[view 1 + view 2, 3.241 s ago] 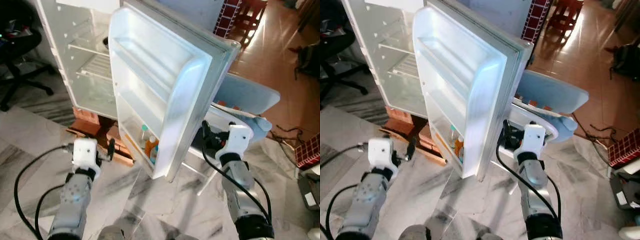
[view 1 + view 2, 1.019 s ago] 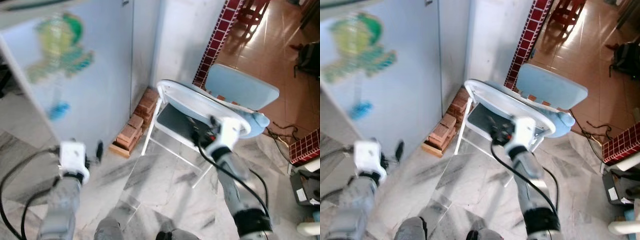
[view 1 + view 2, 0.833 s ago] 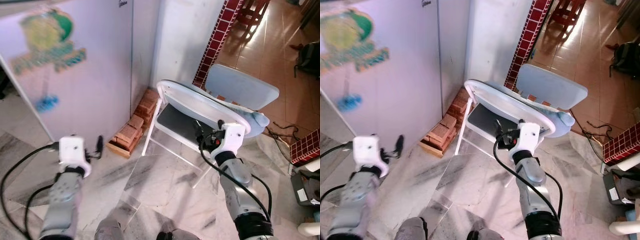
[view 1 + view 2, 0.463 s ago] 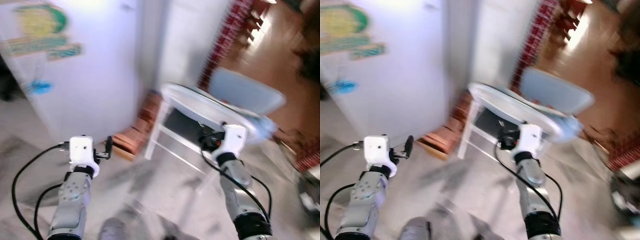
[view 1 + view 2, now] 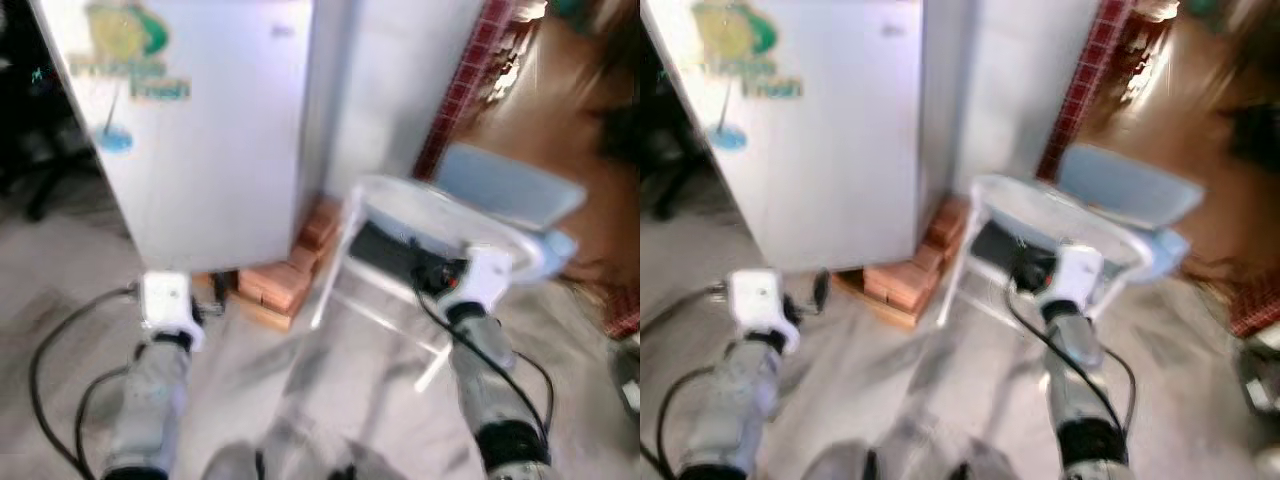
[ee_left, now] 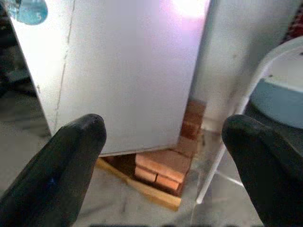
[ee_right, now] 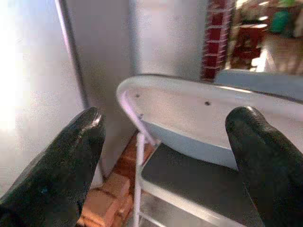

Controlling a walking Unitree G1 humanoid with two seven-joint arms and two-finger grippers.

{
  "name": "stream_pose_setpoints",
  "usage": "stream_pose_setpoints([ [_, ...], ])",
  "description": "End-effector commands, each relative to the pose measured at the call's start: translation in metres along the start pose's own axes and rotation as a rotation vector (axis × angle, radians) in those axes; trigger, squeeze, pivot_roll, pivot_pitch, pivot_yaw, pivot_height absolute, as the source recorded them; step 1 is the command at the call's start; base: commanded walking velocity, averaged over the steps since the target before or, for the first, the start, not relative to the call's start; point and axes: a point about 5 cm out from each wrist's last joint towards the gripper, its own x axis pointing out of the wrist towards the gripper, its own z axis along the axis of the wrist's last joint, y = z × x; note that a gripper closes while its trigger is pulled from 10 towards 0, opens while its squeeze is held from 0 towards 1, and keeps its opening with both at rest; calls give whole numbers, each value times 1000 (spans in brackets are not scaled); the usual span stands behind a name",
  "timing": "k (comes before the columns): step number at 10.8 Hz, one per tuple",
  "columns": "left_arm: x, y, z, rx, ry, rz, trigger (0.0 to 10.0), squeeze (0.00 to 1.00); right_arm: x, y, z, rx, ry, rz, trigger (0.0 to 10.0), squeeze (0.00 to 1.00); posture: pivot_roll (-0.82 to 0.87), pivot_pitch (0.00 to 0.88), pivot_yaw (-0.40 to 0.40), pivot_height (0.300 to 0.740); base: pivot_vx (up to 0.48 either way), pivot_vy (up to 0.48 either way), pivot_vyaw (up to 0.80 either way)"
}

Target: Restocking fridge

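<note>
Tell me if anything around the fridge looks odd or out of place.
The fridge stands propped on stacked bricks and a wooden board rather than on the floor. Beside it, a white folding chair stands in front of a pale blue chair. Nothing looks spilled.

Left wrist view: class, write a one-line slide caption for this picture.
Open left gripper faces the closed white fridge, which stands raised on bricks beside a white chair.

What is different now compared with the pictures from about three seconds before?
The fridge door was open, showing shelves and bottles; it is now shut. Both grippers, left and right, are open and empty as before. The chair and bricks stayed put.
</note>
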Motion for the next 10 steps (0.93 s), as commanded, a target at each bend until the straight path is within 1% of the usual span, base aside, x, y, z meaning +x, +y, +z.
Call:
stream_pose_setpoints([
  [1, 0, 5, 0, 18, -2, 12, 10000, 0, 3, 5, 0, 18, 5, 9, 10000, 0, 124, 32, -89, 740, 0, 480, 0],
  [3, 0, 8, -2, 20, 1, 13, 10000, 0, 3, 5, -1, 18, 10, 13, 10000, 0, 126, 32, -90, 740, 0, 480, -597],
  [6, 1, 8, 0, 24, -11, 10, 10000, 0, 4, 7, -2, 15, 11, 21, 10000, 0, 121, 25, -84, 740, 0, 480, -800],
  [7, 1, 8, 0, 26, -11, 4, 10000, 0, 4, 5, -1, 18, 8, 11, 10000, 0, 121, 25, -84, 740, 0, 480, -800],
  [10, 6, 10, 2, 36, -17, 3, 10000, 0, 4, 4, -2, 16, 8, 4, 10000, 0, 118, 19, -76, 740, 0, 480, -800],
])
